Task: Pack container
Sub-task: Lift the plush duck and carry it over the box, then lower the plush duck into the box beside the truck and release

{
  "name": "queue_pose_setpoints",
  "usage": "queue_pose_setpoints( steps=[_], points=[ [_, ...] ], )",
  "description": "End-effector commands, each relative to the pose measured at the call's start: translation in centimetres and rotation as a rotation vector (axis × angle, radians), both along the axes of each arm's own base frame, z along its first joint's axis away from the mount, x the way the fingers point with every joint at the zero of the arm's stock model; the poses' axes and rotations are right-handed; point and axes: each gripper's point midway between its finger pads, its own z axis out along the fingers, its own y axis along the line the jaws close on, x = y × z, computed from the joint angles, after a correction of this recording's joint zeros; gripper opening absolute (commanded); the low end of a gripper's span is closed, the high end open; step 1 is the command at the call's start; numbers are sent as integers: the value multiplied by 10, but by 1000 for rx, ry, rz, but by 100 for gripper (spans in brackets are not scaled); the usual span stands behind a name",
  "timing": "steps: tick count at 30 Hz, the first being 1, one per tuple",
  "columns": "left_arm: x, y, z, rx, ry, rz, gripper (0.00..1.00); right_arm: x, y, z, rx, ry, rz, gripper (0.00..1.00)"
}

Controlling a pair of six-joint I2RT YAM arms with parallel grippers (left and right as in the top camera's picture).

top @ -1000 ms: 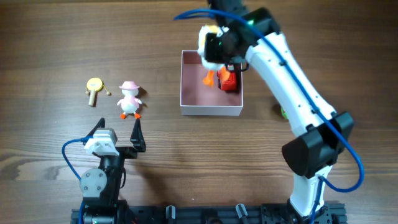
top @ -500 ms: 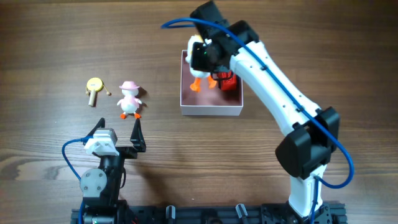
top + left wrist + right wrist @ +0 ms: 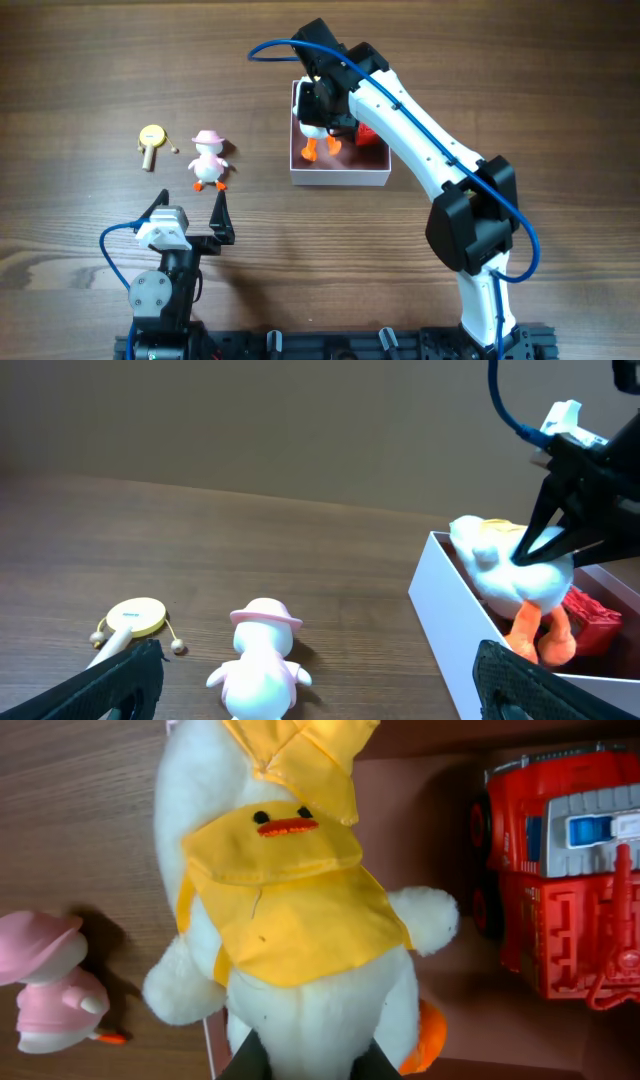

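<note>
The container (image 3: 340, 176) is a shallow white box with a dull pink inside, right of the table's middle; its wall shows in the left wrist view (image 3: 450, 622). A red toy truck (image 3: 369, 134) lies in it, also in the right wrist view (image 3: 560, 880). My right gripper (image 3: 318, 108) is shut on a white plush duck (image 3: 300, 920) with a yellow bib and orange feet (image 3: 320, 148), held over the container's left part. My left gripper (image 3: 190, 215) is open and empty near the front edge, in front of a small pink-hatted duck figure (image 3: 209, 161).
A yellow toy rattle drum (image 3: 151, 141) lies left of the pink-hatted duck, also in the left wrist view (image 3: 128, 622). The pink duck shows at the left edge of the right wrist view (image 3: 50, 985). The right arm reaches across the container from the front right.
My right gripper has carried the plush duck leftward and down, from the container's back right toward its left part. The left arm has not moved.
</note>
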Motion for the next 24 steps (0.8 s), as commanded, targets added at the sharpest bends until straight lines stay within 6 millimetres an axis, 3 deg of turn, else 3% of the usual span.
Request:
queue_pose_setpoints(
  steps=[1,9,10,12,14,24],
  points=[
    [0,4,-4,9,7,17,100,-2,-5,-20,-28,44,-64,11],
    [0,4,-4,9,7,17,100,-1,1,-25,0,62,-87,12],
    [0,4,-4,9,7,17,100,0,2,-25,4,58,-90,15],
    [0,4,-4,9,7,17,100,0,3,-25,16,63,-102,33],
    [0,4,-4,9,7,17,100,0,7,-25,31,68,-97,39],
    [0,4,-4,9,7,17,100,0,7,-25,35,66,-96,47]
  ],
)
